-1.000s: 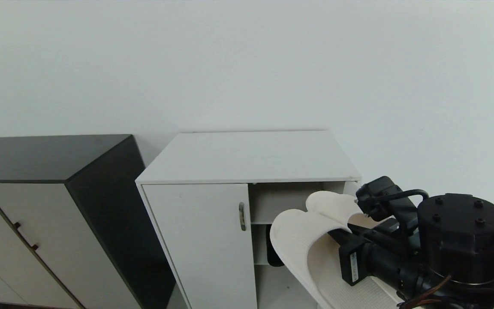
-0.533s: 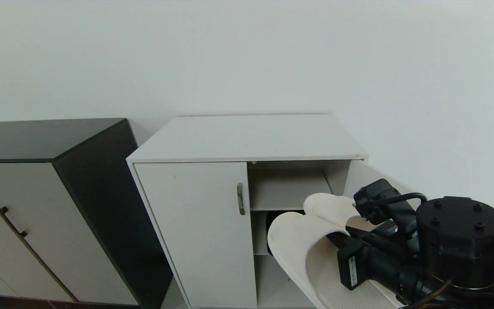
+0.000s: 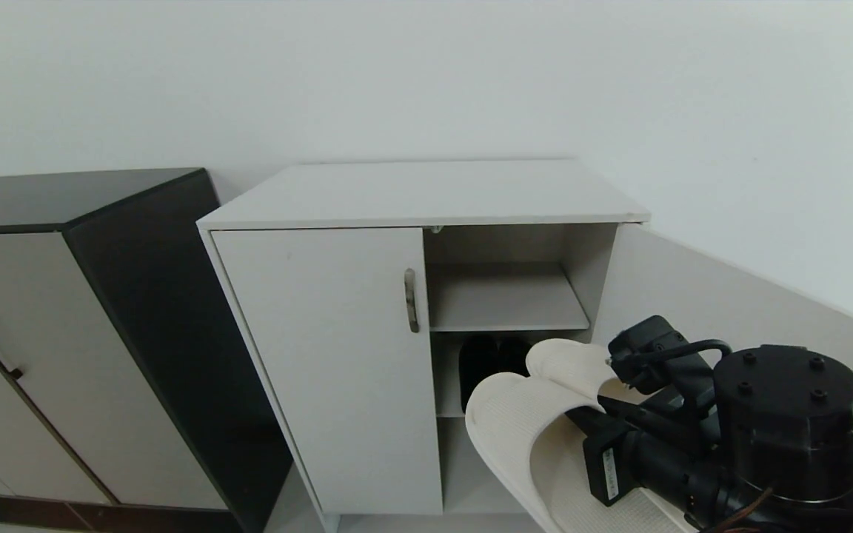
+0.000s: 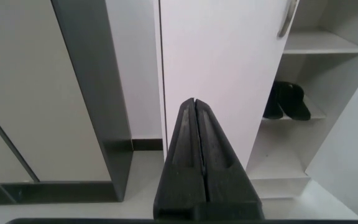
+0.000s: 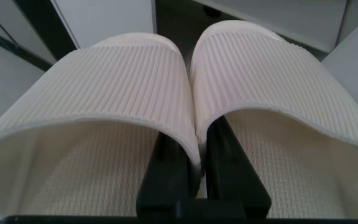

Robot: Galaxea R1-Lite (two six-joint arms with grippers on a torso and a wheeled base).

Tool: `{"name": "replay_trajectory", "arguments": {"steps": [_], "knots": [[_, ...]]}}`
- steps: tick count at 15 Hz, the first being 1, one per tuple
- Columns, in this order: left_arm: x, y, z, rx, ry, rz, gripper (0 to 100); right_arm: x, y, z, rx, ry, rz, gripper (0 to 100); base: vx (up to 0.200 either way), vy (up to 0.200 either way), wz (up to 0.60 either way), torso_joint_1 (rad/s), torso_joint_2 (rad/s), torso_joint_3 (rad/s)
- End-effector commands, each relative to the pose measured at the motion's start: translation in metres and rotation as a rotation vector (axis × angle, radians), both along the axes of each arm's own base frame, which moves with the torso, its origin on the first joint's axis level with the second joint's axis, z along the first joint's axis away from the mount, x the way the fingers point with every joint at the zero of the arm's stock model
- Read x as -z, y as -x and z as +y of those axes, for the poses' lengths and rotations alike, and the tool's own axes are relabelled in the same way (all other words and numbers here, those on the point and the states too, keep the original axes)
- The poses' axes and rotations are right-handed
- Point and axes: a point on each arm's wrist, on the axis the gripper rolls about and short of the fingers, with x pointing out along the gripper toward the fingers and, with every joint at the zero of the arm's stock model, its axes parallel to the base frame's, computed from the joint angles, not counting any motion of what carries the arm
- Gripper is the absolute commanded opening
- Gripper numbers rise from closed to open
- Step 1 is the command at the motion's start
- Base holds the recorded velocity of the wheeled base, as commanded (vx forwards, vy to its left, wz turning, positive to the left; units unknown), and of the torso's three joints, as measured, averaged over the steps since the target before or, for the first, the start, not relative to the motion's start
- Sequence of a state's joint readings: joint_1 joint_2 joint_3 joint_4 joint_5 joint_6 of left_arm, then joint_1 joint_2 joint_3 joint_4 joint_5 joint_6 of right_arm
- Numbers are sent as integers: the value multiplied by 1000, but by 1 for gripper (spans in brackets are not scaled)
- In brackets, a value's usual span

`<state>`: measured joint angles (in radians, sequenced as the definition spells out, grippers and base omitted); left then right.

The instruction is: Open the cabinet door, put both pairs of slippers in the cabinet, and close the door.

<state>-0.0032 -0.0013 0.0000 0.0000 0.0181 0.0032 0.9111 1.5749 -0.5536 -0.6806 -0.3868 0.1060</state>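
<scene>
Right end effector (image 5: 196, 169) pinches white slippers (image 3: 523, 418) by adjoining walls, toes toward cabinet (image 3: 426, 194), for joint insertion. Black slippers (image 3: 489, 360) shelved. Left end effector (image 4: 195, 127) pressed together.

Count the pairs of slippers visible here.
2. A white pair is clamped in the right claw in front of the open cabinet; a black pair sits inside on the second shelf down. Others may be hidden behind the closed door.
</scene>
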Motion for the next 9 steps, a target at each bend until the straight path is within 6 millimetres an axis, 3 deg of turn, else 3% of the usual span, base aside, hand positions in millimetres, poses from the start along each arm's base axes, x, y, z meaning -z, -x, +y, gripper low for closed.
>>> {"name": "replay_trajectory", "arguments": {"steps": [1, 9], "knots": [[0, 0, 0, 0, 0, 1, 0, 1, 0, 1, 0, 4, 3, 0, 0, 0, 0, -134, 476, 325], [0, 0, 0, 0, 0, 1, 0, 3, -1, 1, 0, 8, 7, 0, 0, 0, 0, -97, 455, 352]]}}
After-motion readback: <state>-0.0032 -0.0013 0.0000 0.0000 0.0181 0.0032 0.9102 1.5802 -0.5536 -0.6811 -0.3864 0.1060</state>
